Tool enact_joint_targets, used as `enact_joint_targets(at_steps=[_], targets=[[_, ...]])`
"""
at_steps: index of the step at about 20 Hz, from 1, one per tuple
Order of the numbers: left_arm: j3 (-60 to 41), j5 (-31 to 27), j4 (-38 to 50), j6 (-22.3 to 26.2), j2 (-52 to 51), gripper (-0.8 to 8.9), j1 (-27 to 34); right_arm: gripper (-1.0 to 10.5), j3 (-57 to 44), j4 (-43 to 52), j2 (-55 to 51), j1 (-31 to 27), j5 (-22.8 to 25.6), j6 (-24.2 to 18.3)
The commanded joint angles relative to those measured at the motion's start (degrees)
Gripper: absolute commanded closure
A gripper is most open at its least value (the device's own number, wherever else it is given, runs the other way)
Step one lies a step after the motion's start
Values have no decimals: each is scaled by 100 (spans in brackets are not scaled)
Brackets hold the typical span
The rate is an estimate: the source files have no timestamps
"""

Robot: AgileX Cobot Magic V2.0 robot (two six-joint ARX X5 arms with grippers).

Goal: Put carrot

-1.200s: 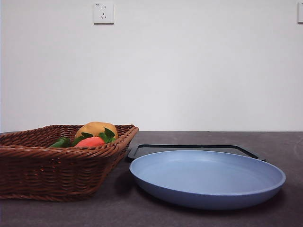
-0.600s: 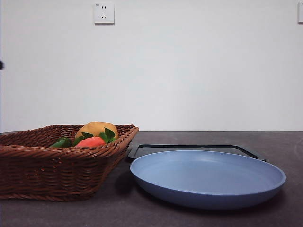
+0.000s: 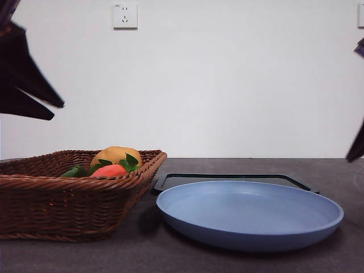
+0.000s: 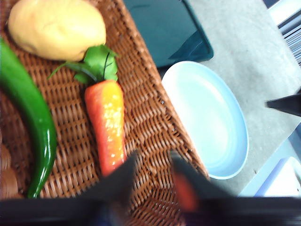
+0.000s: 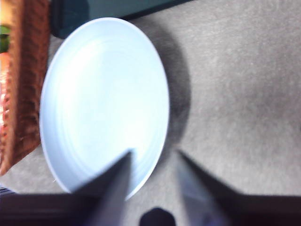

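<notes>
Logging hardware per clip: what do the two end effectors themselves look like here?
Left end effector: two black, tapering, blurred jaws, one with an orange-red patch on its inner face. Right end effector: two dark grey-black pointed jaws. No cables or markings are discernible.

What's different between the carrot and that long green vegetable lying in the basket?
The carrot is glossy red-orange, straight and tapered, with a tuft of green leaves at its thick end; the green vegetable is plain dark green, with no tuft showing. The carrot is thicker and shorter, the green vegetable slimmer, longer and curved. Both lie flat, side by side, in the wicker basket, neither gripped.
</notes>
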Motion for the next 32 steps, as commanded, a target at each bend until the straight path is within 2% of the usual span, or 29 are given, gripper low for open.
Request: enact_joint_targets(at_steps=[1,7,12,15,17,19,21,23,28,32], targets=[[57,48,70,103,31,539,-28,674,57,203,273,15,4,-59],[57,52,48,103,31,539,-66,678,57,1005,1121,328,22,177],[57,52,26,103,31,539,-66,781,57,1657,1875,623,55,413],[57,50,28,105,31,539,-66,870,57,1709,2122,647,81,439],[57,46,31,105,31,539,-66,934,57,1707,2151,647,264,442],[57,48,37,105,31,537,-66,943,57,1707,2149,645,332,498],[57,37,101,103,31,483,-96,943,57,1707,2135,645,297,516],[57,-26,184,103,31,476,-221,943,57,1606,2046,645,293,544],[466,-1416,-52,184,284,476,-986,943,57,1054,1495,640,299,474],[1134,-2490,-452,695,1043,476,-1617,943,57,850,1051,640,313,435]])
